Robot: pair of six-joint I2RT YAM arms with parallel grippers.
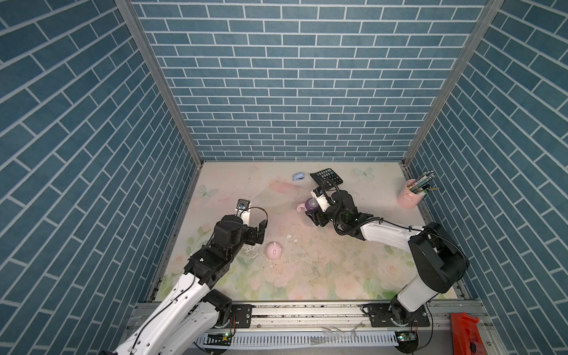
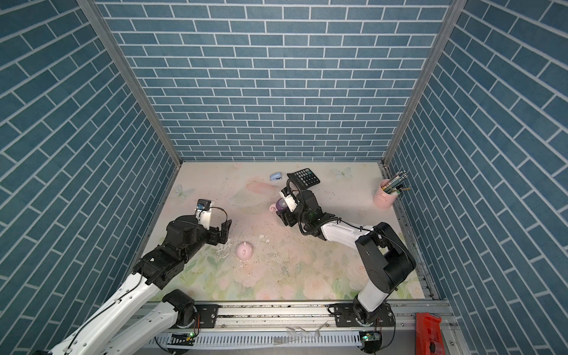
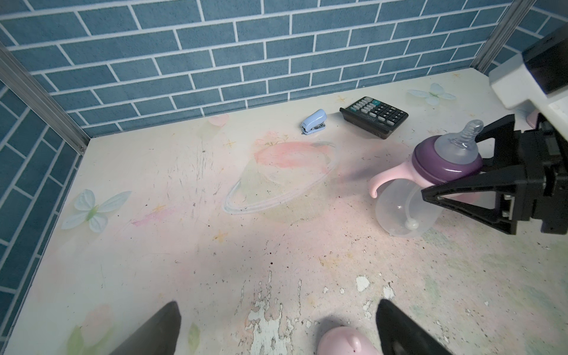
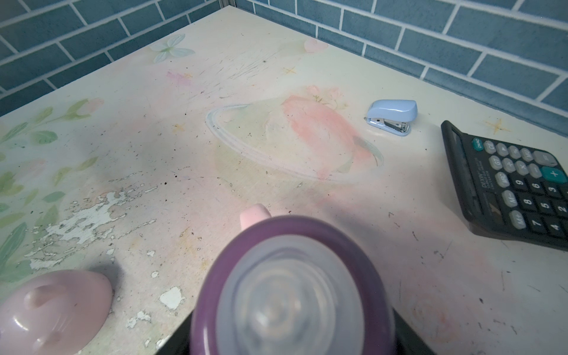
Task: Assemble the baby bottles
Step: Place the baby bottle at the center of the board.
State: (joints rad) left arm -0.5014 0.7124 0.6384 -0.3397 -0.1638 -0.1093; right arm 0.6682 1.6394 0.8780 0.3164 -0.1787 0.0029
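Bottle (image 3: 430, 178), upright, is at mid table (image 1: 322, 270), slightly far right; you see right fingers (image 3: 510, 190) clamped on it. Your left fingers (image 3: 159, 332) stand apart by the pink cap (image 1: 274, 251), near left.

Three walls (image 1: 295, 92) papered in blue brick with pale joints closed the space in, joined at the back corners by bare metal posts (image 1: 156, 76). The table (image 1: 338, 264) wore a faded pastel print: roses along the front, butterflies (image 3: 92, 209), a ringed planet (image 3: 276, 181) near the middle. The print was scratched, dotted with dark specks, and flaked to white in a patch (image 4: 83, 221). A metal rail (image 1: 307, 310) ran along the front edge. The light was soft and even.
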